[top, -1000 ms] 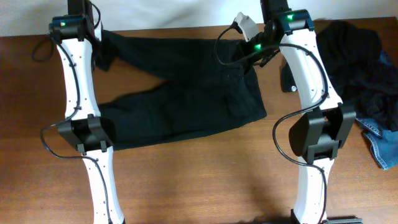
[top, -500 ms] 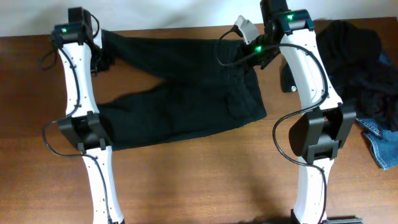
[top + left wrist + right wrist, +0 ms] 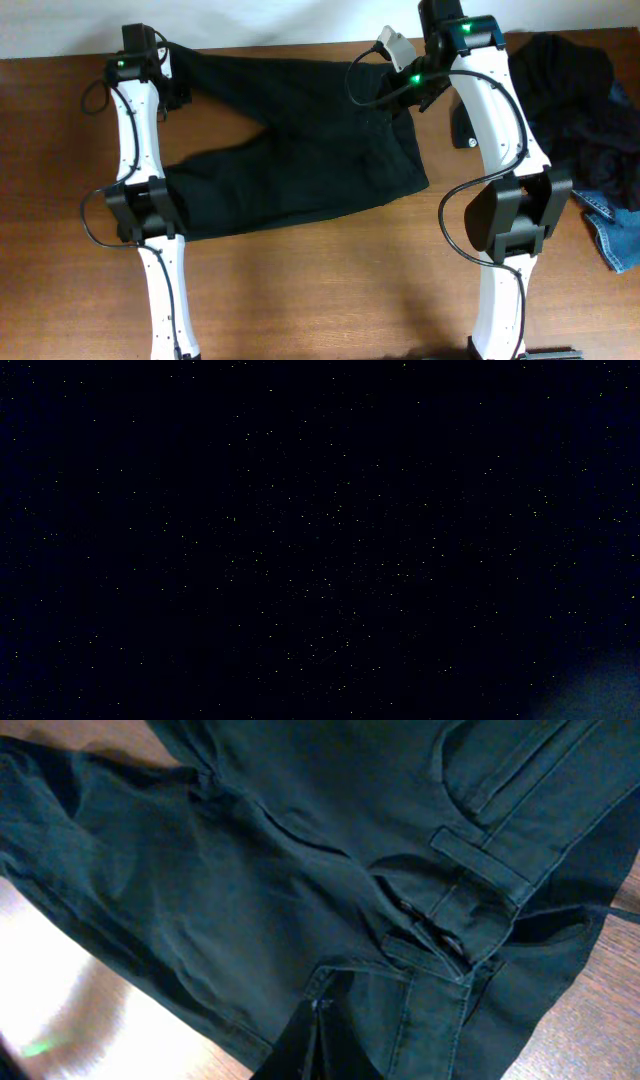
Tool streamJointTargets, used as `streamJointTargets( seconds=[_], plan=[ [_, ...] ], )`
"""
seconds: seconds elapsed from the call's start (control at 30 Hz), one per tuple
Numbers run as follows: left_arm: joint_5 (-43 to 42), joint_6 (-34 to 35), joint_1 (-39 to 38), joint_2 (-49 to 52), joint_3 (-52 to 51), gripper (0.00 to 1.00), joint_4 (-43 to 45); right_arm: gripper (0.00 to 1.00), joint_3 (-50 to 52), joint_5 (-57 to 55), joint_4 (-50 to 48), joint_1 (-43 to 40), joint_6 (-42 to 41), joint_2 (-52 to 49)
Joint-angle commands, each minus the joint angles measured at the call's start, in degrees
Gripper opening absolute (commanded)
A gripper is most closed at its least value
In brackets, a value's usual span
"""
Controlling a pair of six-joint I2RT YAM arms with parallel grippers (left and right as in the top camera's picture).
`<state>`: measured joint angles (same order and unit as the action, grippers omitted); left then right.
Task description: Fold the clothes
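Note:
The clothes [image 3: 300, 150] being worked are a long pair of black trousers, spread flat across the far middle of the brown table [image 3: 320, 290]. My left gripper [image 3: 165, 88] is at the end of the far trouser leg, shut. Its wrist view is almost wholly black, as if fabric [image 3: 320, 540] covers the lens, so the grip itself is hidden. My right gripper [image 3: 418, 92] is at the waistband corner. In the right wrist view its fingers [image 3: 322, 1030] are shut on nothing, above belt loops and a pocket of the trousers [image 3: 250, 870].
A heap of dark garments [image 3: 575, 90] lies at the far right, with blue denim [image 3: 615, 235] below it at the table's right edge. A small dark object [image 3: 462, 128] sits by the right arm. Both arm bases stand at the near side.
My left gripper has moved right and slightly nearer along the far edge, and the leg end shifted with it. The right arm and the waistband have stayed put.

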<state>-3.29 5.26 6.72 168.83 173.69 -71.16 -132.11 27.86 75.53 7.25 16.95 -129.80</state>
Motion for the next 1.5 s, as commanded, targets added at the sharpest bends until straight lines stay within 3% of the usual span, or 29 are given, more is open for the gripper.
streamJointTargets(
  seconds=[0.0, 0.3, 0.6, 0.7, 0.97, 1.17, 1.2, 1.23, 1.27, 1.3, 1.33, 1.47],
  plan=[
    [7.96, 0.31, 0.11, 2.89, 0.13, 0.01, 3.06, 0.04, 0.11, -0.07, 0.2, 0.31, 0.09, 1.92],
    [24.17, 2.16, 3.02, 3.43, 0.26, 0.0, 11.82, 0.04, 0.11, -0.09, 0.22, 0.28, 0.11, 1.92],
    [25.57, 2.95, 3.85, 1.44, 4.11, 0.0, 13.16, 0.04, 0.11, -0.09, -0.55, 0.28, 0.11, 1.92],
    [24.96, 2.91, 4.0, -0.44, 6.21, 0.0, 13.62, 0.04, 0.11, -0.09, -0.55, 0.28, 0.13, 1.92],
    [11.1, 2.86, 4.28, -3.43, 6.14, 0.0, 22.51, 0.04, 0.11, -0.09, -0.31, 0.28, 0.13, 1.92],
    [9.22, 2.86, 3.02, -3.43, 6.14, 0.0, 24.11, 0.04, 0.11, -0.07, -0.09, 0.31, 0.07, 1.92],
    [8.28, 2.89, 2.97, -3.43, 6.14, 0.08, 23.19, 0.04, 0.11, -0.07, 0.04, 0.31, 0.07, 1.92],
    [7.32, 2.89, 2.97, -3.43, 6.14, 0.24, 22.38, 0.09, 0.11, -0.07, 0.15, 0.31, 0.07, 1.92],
    [6.29, 2.93, 2.97, -3.43, 6.14, 0.35, 21.59, 0.17, 0.11, -0.07, 0.17, 0.31, 0.07, 1.92],
    [5.01, 4.02, 2.95, -3.45, 6.14, 0.53, 20.65, 0.34, 0.11, -0.07, 0.15, 0.31, 0.07, 1.92],
    [4.92, 5.55, 2.84, -3.54, 6.14, 0.58, 20.13, 0.38, 0.11, -0.07, 0.15, 0.31, 0.07, 1.92],
    [3.45, 9.29, 2.82, -3.65, 6.14, 0.58, 19.63, 0.47, 0.11, -0.07, 0.17, 0.31, -0.59, 1.92]
  ],
)
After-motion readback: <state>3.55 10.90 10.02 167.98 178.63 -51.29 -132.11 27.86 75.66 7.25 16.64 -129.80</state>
